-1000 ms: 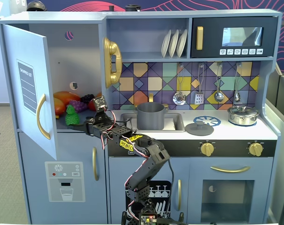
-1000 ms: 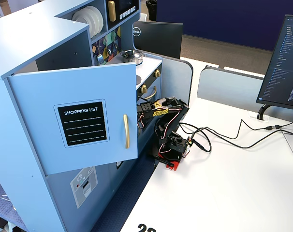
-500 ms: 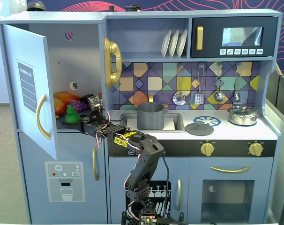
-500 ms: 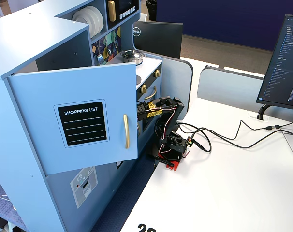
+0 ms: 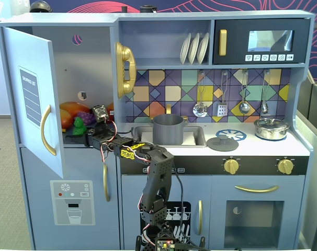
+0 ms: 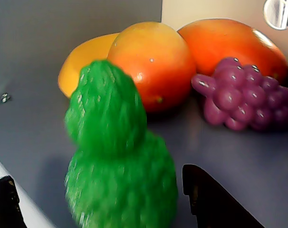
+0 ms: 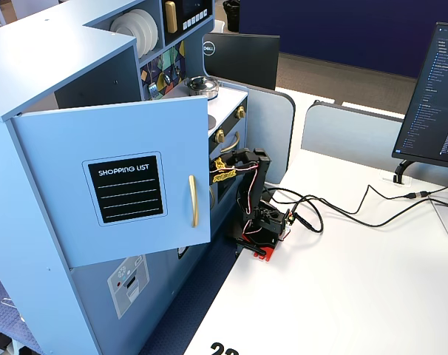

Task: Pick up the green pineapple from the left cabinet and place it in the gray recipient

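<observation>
Presently: gripper released, jaws straddling green pineapple at left cabinet shelf's front edge. Advise advancing squarely, clenching low on body, clear of grapes.

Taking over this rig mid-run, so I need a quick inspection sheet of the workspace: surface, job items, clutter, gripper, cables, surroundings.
Surface: gray cabinet shelf, bare in front.
Job's things: green pineapple upright on the shelf of the left cabinet, door open; gray recipient sits in the sink, looks empty.
Clutter: orange fruits and purple grapes behind the pineapple; silver pot and flat lid on the counter.
Gripper: gripper open, fingers either side of the pineapple, not closed on it.
Cables: black leads across the white table.
Surroundings: monitor on the right.
</observation>
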`<action>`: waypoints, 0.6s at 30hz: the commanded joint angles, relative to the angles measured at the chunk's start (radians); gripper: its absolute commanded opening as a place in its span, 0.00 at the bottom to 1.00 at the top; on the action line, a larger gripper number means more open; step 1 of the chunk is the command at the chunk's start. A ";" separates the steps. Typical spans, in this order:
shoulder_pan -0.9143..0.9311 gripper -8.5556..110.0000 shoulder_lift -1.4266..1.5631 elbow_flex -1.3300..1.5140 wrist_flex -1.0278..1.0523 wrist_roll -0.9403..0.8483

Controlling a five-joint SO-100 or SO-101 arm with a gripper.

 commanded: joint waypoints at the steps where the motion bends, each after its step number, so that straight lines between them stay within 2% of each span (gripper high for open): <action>1: 0.000 0.40 -0.044 -0.127 -0.043 0.012; 3: -0.003 0.35 -0.072 -0.152 -0.046 0.005; 4: -0.008 0.28 -0.081 -0.156 -0.046 -0.003; 6: -0.026 0.07 -0.091 -0.172 -0.034 -0.025; 13: -0.058 0.07 0.058 -0.120 0.035 0.006; 18: -0.106 0.07 0.377 -0.020 0.344 -0.083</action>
